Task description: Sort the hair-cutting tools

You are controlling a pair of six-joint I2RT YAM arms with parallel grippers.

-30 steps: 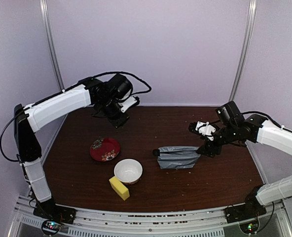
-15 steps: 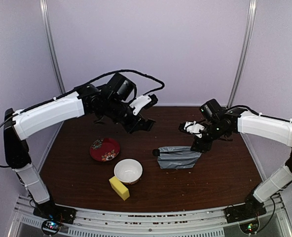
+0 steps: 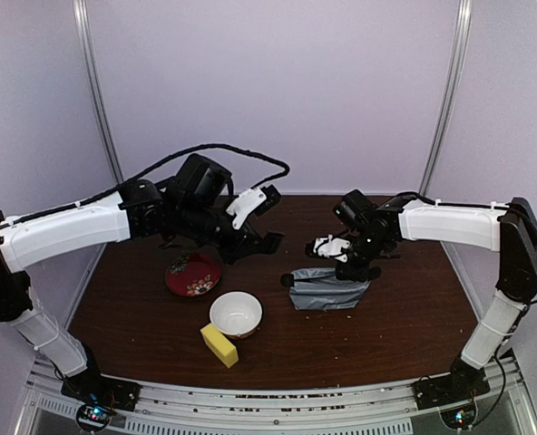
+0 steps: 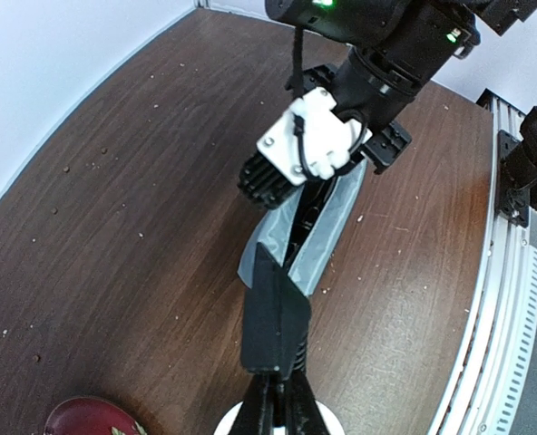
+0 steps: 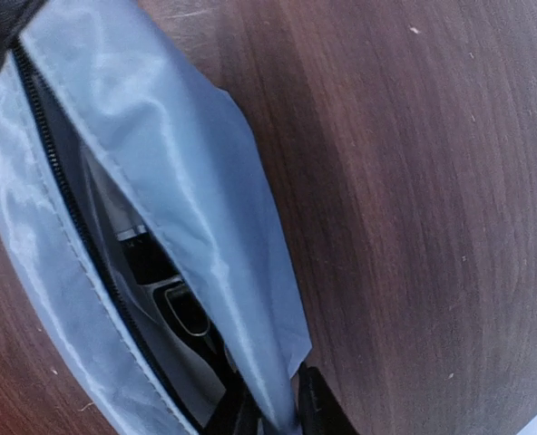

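A grey zip pouch lies right of centre, its mouth open. Inside it, in the right wrist view, sits the black-and-silver hair clipper. My right gripper is at the pouch's upper edge, and its fingers are closing on the grey flap. My left gripper hovers left of the pouch, shut on a flat black comb. The comb points at the pouch opening and hangs just short of it. Other hair-cutting tools are out of view.
A red patterned plate lies left of centre. A white bowl and a yellow sponge sit nearer the front edge. The left arm spans the table's left half above the plate.
The left arm has swung right and up, carrying the comb toward the pouch. The right gripper has moved left to the pouch's upper edge and is closing on the flap.
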